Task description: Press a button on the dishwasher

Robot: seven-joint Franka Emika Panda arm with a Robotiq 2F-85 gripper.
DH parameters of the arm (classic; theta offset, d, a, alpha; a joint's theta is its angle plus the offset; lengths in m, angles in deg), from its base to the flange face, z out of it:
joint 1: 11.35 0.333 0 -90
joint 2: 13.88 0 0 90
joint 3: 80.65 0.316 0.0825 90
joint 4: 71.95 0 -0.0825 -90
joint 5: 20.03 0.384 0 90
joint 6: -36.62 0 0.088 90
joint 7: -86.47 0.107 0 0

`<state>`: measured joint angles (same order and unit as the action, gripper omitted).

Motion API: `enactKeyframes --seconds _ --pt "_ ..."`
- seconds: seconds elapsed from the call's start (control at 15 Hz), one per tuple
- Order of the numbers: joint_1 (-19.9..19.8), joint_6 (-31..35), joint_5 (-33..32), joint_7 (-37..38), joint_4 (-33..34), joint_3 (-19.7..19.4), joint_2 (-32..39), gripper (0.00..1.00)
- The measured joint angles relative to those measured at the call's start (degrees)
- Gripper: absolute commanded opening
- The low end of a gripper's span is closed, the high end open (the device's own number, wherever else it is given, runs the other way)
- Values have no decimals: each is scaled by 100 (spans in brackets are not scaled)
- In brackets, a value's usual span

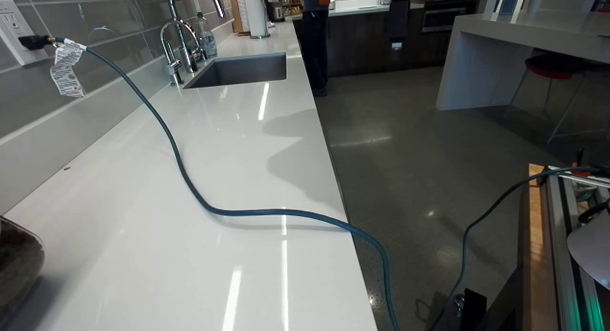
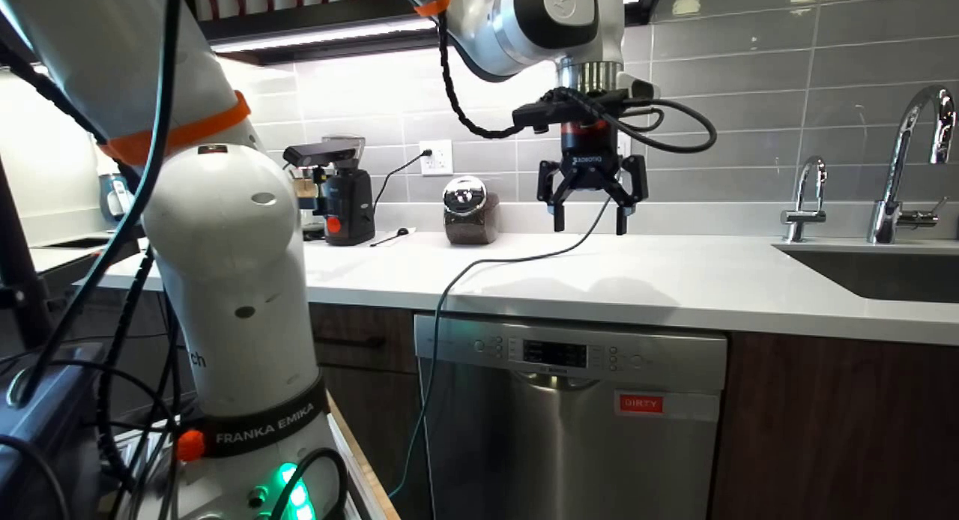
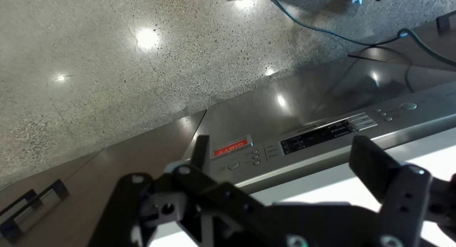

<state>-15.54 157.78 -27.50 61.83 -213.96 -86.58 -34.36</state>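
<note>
Find dishwasher (image 2: 554, 437) built in under counter (image 2: 697, 269); prob. heavy, stiff & fixed, so no lifting. No need to grip: push small round buttons (image 3: 255, 157), just below counter's edge, w/ one fingertip (image 2: 621, 224), gently; can't tell which to press. Expect slick, short travel. Hovers above counter w/ gripper (image 2: 590, 222) spread apart, holding nothing. Reads BOSCH & DIRTY (red tag (image 2: 640, 404)) below counter, ROBOTIQ on gripper, FRANKA EMIKA on arm (image 2: 228, 265)

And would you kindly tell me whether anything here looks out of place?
Yes, the teal cord: plugged into the wall outlet, it trails across the countertop and drops over its edge, a possible snag near the dishwasher.
</note>
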Motion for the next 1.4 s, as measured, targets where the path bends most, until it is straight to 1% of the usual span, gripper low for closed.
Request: enactKeyframes --seconds 0.27,0.47,0.67,1.27,1.4 --pt "7 442 -46 -828 -174 -197 257 100" --pt "23 1010 -47 -1468 -374 -303 449 100" --pt "24 1593 -22 -1943 -547 -389 711 100" --pt "17 1655 -8 -1966 -520 -397 795 100" --pt "24 1682 142 -2074 -521 -418 899 100"
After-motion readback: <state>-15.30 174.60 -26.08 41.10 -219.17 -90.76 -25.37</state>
